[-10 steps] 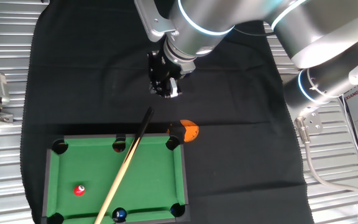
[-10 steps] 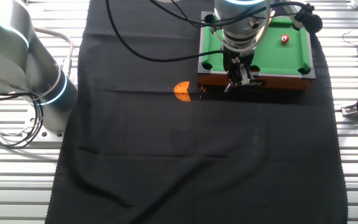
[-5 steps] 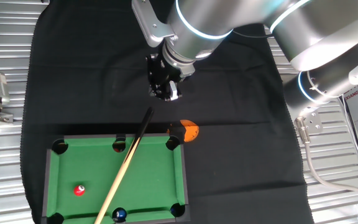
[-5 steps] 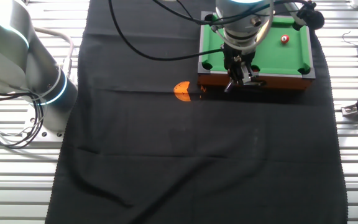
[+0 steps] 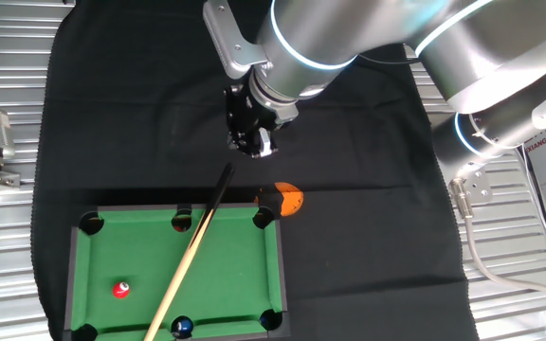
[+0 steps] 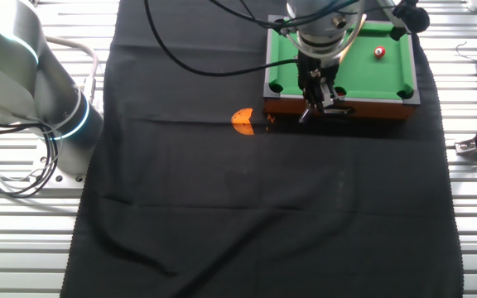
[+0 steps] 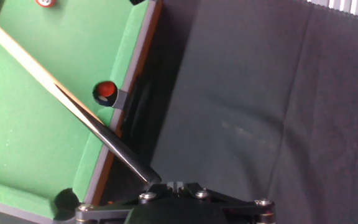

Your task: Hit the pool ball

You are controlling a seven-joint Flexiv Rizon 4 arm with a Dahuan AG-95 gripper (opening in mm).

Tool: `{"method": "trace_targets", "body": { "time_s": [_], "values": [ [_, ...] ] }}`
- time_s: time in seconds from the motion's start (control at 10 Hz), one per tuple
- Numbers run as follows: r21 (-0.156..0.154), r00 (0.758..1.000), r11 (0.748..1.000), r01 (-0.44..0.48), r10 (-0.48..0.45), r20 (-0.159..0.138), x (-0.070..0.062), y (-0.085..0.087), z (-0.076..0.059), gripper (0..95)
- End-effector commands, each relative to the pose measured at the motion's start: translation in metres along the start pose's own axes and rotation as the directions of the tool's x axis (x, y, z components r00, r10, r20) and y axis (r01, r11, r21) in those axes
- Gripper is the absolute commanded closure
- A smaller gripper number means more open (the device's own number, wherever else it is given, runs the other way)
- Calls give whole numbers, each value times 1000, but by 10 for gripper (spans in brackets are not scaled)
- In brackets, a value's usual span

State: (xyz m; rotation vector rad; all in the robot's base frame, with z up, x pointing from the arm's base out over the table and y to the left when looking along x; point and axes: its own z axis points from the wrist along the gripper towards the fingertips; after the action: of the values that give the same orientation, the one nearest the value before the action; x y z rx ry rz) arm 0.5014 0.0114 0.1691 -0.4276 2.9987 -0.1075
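The pool ball (image 5: 121, 289) is small, glossy red with a white spot, and lies on the green felt near the left end of the toy pool table (image 5: 271, 270). It also shows in the other fixed view (image 6: 379, 52) and at the top edge of the hand view (image 7: 45, 2). A wooden cue (image 5: 197, 251) lies slanted across the table, its dark butt end jutting over the far rail. My gripper (image 5: 251, 142) hovers over the black cloth just beyond that butt end, apart from it. The jaws look shut with nothing between them. In the hand view the cue (image 7: 42, 74) ends just left of the gripper (image 7: 176, 184).
A dark blue ball (image 5: 182, 328) sits by the near middle pocket. An orange patch (image 5: 290, 200) lies on the cloth by the table's far right corner. Something red (image 7: 106, 90) sits in the side pocket next to the cue. A black cloth (image 5: 349, 142) covers the bench.
The wrist has shifted very slightly; the gripper stays over the cue's butt end. The balls and the cue have not moved.
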Motion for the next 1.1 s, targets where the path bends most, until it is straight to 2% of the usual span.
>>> {"method": "trace_targets", "body": {
  "time_s": [0.1,0.4,1.1],
  "values": [
    [5,1000,1000,0,0,-6,0,0,0,950],
    [2,1000,1000,7,-7,0,0,0,0,950],
    [-3,1000,1000,28,-28,-12,-1,-1,2,950]
  ]
}}
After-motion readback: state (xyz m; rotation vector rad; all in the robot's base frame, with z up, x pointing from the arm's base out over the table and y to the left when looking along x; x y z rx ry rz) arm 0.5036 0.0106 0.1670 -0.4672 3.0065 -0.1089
